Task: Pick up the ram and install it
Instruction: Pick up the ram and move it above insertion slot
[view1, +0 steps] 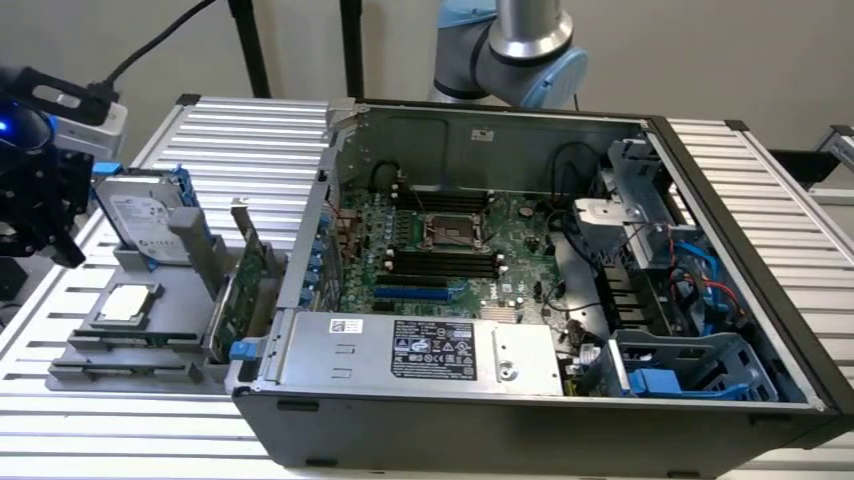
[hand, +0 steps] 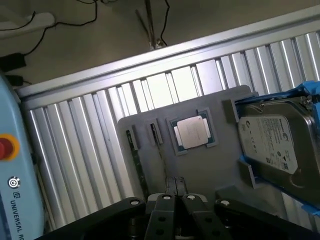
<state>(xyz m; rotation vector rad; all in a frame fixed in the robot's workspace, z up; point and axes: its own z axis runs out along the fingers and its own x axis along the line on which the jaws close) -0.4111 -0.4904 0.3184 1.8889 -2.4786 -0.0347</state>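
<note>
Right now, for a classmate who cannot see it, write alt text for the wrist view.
The claw hangs over a grey parts tray on a slatted aluminium table. The tray holds a thin green ram stick on edge, a square silver processor and a hard drive in a blue caddy.

The ram (hand: 136, 161) is a long, thin, dark green stick. It stands on its long edge, seated in a narrow slot of the grey tray (hand: 200, 170) on the slatted desk (hand: 75, 145). Its slot is the one farthest from the silver processor chip (hand: 192, 132); a second slot lies between them.
</note>
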